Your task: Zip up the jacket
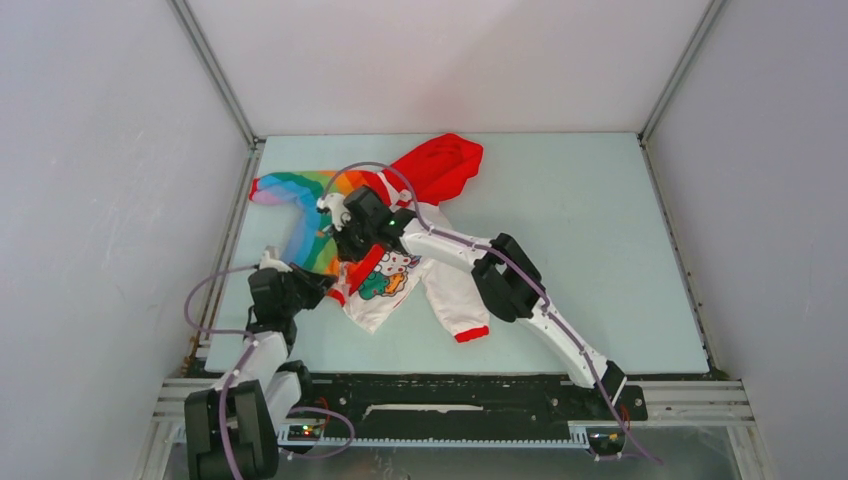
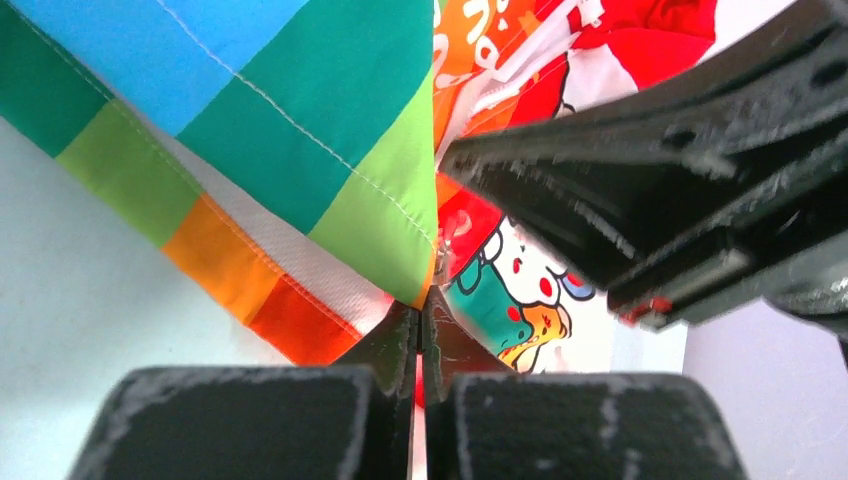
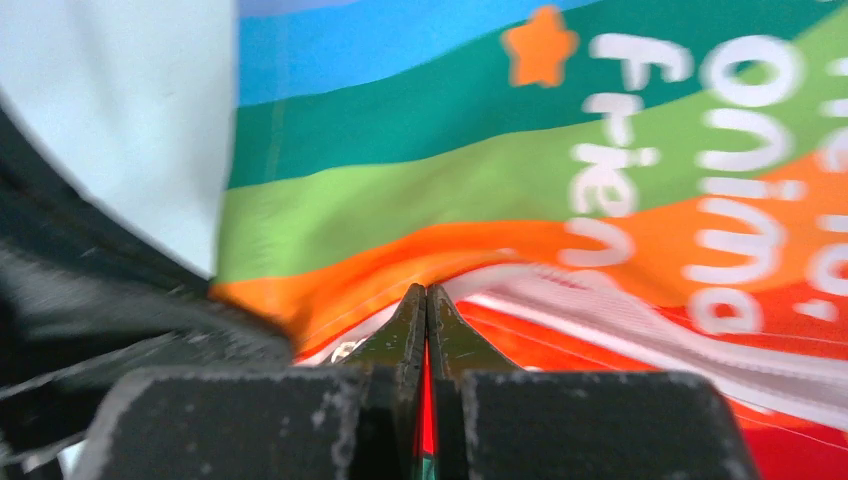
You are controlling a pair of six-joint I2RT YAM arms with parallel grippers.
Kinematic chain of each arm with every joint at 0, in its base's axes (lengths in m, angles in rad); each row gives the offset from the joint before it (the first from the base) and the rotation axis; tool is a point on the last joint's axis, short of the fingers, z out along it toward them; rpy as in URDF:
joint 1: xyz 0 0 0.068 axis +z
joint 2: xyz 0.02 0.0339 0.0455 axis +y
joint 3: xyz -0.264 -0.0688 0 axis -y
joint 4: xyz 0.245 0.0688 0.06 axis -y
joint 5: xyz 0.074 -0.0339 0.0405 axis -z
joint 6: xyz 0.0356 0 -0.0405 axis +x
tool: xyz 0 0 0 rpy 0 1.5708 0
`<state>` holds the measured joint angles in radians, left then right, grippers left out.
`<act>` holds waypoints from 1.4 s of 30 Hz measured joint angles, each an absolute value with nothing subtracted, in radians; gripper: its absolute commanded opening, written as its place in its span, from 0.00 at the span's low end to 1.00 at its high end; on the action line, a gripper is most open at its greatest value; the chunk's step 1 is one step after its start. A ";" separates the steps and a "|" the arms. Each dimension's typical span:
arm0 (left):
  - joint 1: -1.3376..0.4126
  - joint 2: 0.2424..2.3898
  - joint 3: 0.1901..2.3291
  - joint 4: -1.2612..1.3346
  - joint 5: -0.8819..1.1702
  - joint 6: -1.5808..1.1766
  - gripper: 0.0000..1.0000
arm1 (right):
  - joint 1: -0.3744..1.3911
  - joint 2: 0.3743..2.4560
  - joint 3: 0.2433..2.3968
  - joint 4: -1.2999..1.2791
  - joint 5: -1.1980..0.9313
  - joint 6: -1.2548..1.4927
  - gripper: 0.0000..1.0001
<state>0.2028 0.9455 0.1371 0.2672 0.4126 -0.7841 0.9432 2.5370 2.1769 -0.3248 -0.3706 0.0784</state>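
Note:
The jacket (image 1: 392, 283) lies at the table's left middle, red hood (image 1: 440, 165) towards the back, rainbow half (image 1: 308, 225) on the left, white cartoon half on the right, red cuff (image 1: 471, 334) near the front. My left gripper (image 1: 322, 288) is shut on the jacket's bottom hem; in the left wrist view (image 2: 420, 300) its jaws pinch where the rainbow half (image 2: 330, 120) meets the cartoon print (image 2: 510, 295). My right gripper (image 1: 340, 238) is shut on the jacket at the zip line; in the right wrist view (image 3: 427, 295) red fabric shows between its jaws, beside the white zip tape (image 3: 620, 305).
My right arm (image 1: 510, 280) reaches diagonally from its base at front right across the white half. Its gripper body (image 2: 660, 190) hangs close over my left gripper. Grey walls with metal posts (image 1: 215, 70) enclose the pale table (image 1: 600, 250).

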 measured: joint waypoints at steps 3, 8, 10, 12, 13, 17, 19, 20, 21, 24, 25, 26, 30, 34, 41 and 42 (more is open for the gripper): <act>0.202 0.917 0.137 0.226 0.418 -0.776 0.00 | 0.933 2.538 2.194 -0.337 -0.312 0.078 0.00; 0.200 0.915 0.137 0.151 0.415 -0.768 0.00 | 0.878 2.538 2.194 -0.327 -0.241 0.080 0.00; 0.200 0.906 0.137 0.131 0.411 -0.766 0.00 | 0.855 2.538 2.188 -0.325 -0.232 0.080 0.00; 0.200 0.894 0.137 0.122 0.410 -0.766 0.00 | 0.837 2.538 2.179 -0.324 -0.254 0.090 0.11; 0.200 0.891 0.137 0.122 0.411 -0.766 0.00 | 0.829 2.533 2.162 -0.313 -0.284 0.105 0.20; 0.206 0.894 0.137 0.124 0.412 -0.765 0.00 | 0.793 2.436 1.895 -0.143 -0.481 0.274 0.47; 0.208 0.899 0.137 0.126 0.414 -0.765 0.00 | 0.778 2.378 1.727 -0.027 -0.577 0.385 0.55; 0.210 0.902 0.137 0.127 0.415 -0.765 0.00 | 0.770 2.360 1.655 0.044 -0.621 0.446 0.54; 0.213 0.907 0.137 0.130 0.418 -0.765 0.00 | 0.763 2.349 1.606 0.124 -0.662 0.500 0.54; 0.220 0.924 0.137 0.138 0.425 -0.766 0.00 | 0.756 2.343 1.514 0.310 -0.750 0.657 0.49; 0.222 0.928 0.137 0.140 0.426 -0.766 0.00 | 0.758 2.346 1.497 0.356 -0.776 0.706 0.47; 0.223 0.929 0.137 0.140 0.428 -0.766 0.00 | 0.762 2.352 1.491 0.402 -0.799 0.748 0.45; 0.225 0.929 0.137 0.147 0.433 -0.766 0.00 | 0.780 2.371 1.493 0.518 -0.847 0.840 0.39; 0.226 0.932 0.137 0.149 0.441 -0.766 0.00 | 0.797 2.390 1.528 0.533 -0.862 0.865 0.40; 0.231 0.935 0.137 0.152 0.449 -0.766 0.00 | 0.802 2.426 1.542 0.550 -0.865 0.889 0.43; 0.234 0.935 0.137 0.152 0.449 -0.766 0.00 | 0.802 2.437 1.550 0.548 -0.865 0.891 0.43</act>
